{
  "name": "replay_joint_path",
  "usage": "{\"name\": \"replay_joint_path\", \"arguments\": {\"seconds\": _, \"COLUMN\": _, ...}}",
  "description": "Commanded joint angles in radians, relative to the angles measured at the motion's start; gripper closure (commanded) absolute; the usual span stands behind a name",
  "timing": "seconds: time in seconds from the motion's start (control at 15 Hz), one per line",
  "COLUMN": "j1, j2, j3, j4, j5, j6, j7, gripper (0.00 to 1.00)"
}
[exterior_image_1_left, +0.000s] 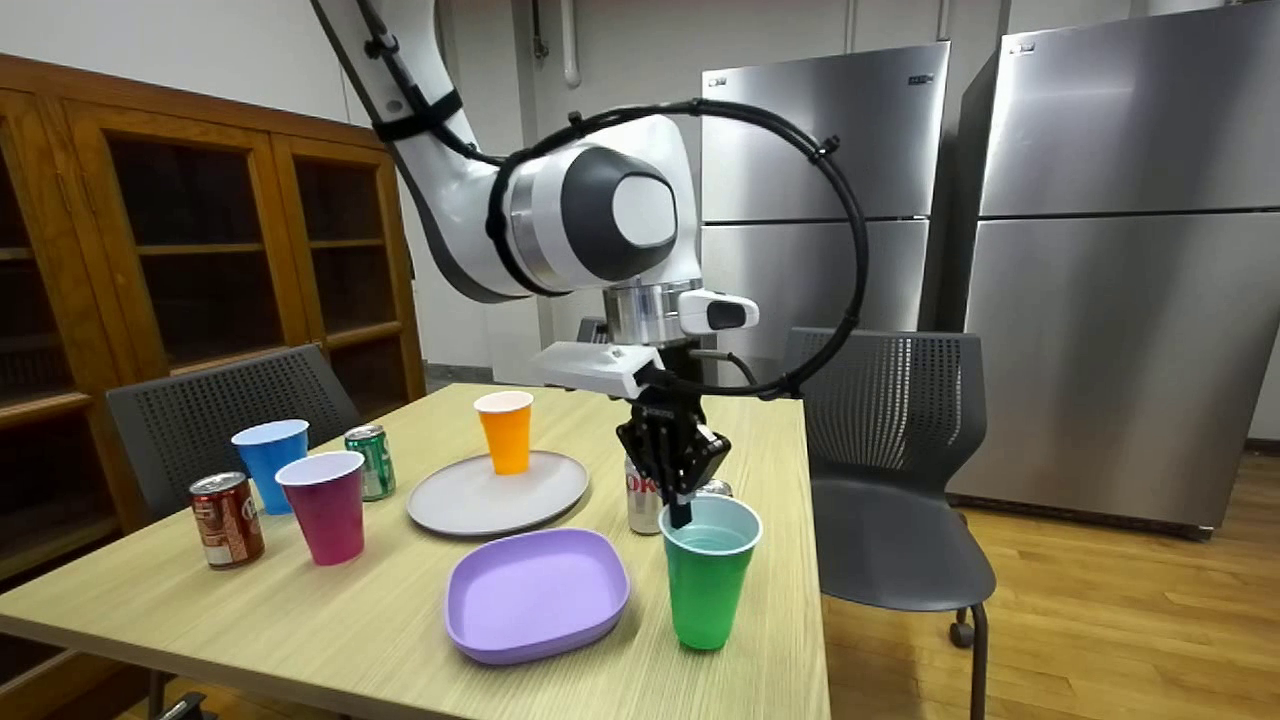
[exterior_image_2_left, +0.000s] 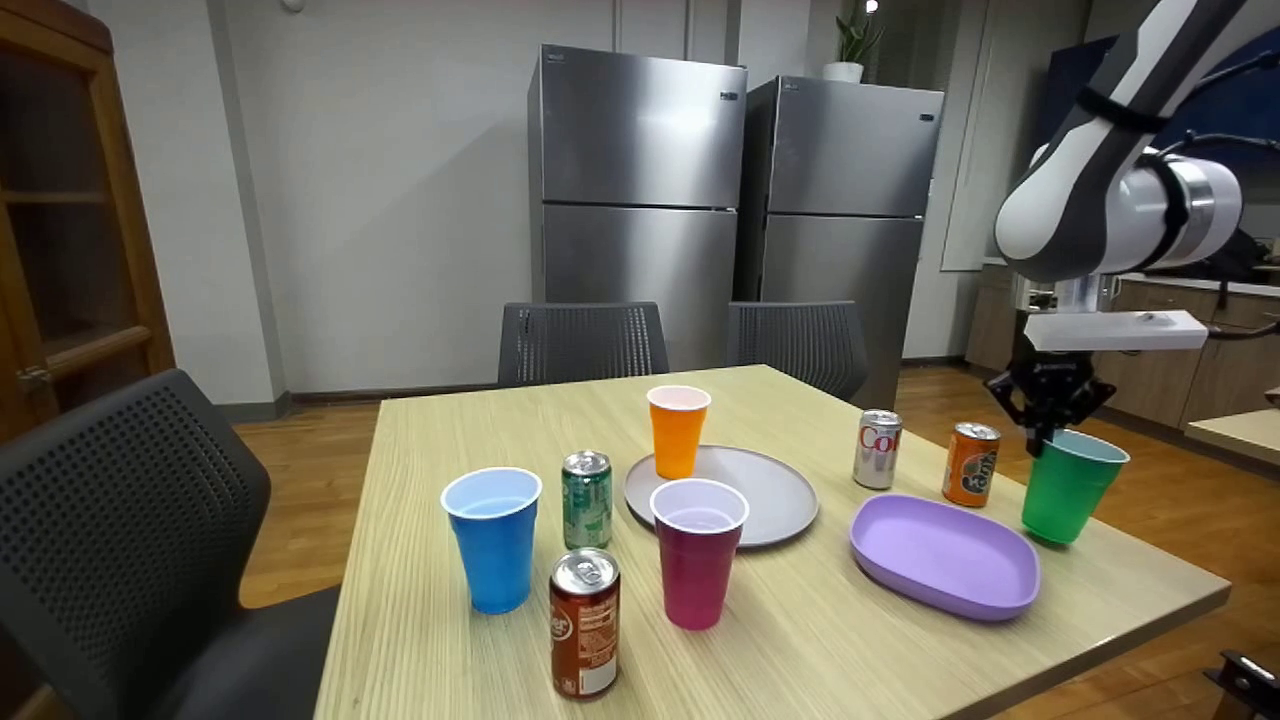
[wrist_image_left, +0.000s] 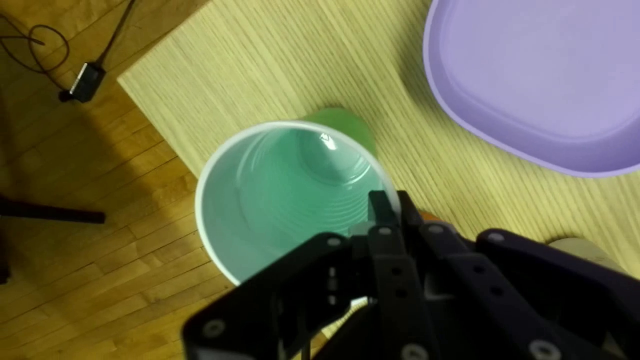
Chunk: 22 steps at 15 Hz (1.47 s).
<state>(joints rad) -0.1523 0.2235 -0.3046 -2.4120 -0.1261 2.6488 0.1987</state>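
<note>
The black two-fingered gripper (wrist_image_left: 396, 204) was clamped on the rim of one green plastic cup (exterior_image_2_left: 1068, 497), near a pale table's (wrist_image_left: 200, 75) corner. One orange metal can (exterior_image_2_left: 970, 467) and one purple rounded-square plate (exterior_image_2_left: 945, 555) crowded it; beyond were three more cans (exterior_image_2_left: 585, 628) (silver, green, brown), three more cups (exterior_image_2_left: 492, 552) (orange, blue, magenta) and one round grey plate (exterior_image_2_left: 772, 508).

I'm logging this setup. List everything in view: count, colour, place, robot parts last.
Table: 1, pale wood, centre
Plate: 1, grey, on table
Dish: 1, purple, on table
Orange cup: 1, on plate
Blue cup, maroon cup, green cup: 1 each, on table
Brown can, green can, silver can, orange can: 1 each, on table
Chairs: 3, dark grey, around table
Refrigerators: 2, silver, background
Cabinet: 1, brown, background
Counter: 1, brownish, background
Potted plant: 1, green, apparently atop a refrigerator
Cabled box: 1, black, on floor
Arm: 1, white and grey, above table
Gripper: 1, black, shut on green cup's rim
</note>
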Motion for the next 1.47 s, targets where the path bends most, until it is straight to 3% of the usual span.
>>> {"name": "replay_joint_path", "arguments": {"seconds": 0.0, "j1": 0.051, "j2": -0.157, "j3": -0.023, "j4": -0.126, "j5": -0.128, "j6": -0.017, "j7": 0.13, "gripper": 0.99}}
{"name": "replay_joint_path", "arguments": {"seconds": 0.4, "j1": 0.029, "j2": -0.364, "j3": 0.05, "j4": -0.247, "j5": -0.325, "j6": -0.051, "j7": 0.3, "gripper": 0.99}}
{"name": "replay_joint_path", "arguments": {"seconds": 0.67, "j1": 0.02, "j2": -0.434, "j3": 0.162, "j4": -0.256, "j5": -0.327, "j6": -0.079, "j7": 0.328, "gripper": 0.99}}
{"name": "replay_joint_path", "arguments": {"seconds": 1.07, "j1": 0.057, "j2": -0.37, "j3": 0.293, "j4": -0.151, "j5": -0.259, "j6": -0.06, "j7": 0.276, "gripper": 0.99}}
{"name": "replay_joint_path", "arguments": {"seconds": 1.4, "j1": 0.102, "j2": -0.229, "j3": 0.336, "j4": 0.019, "j5": -0.232, "j6": -0.057, "j7": 0.216, "gripper": 0.99}}
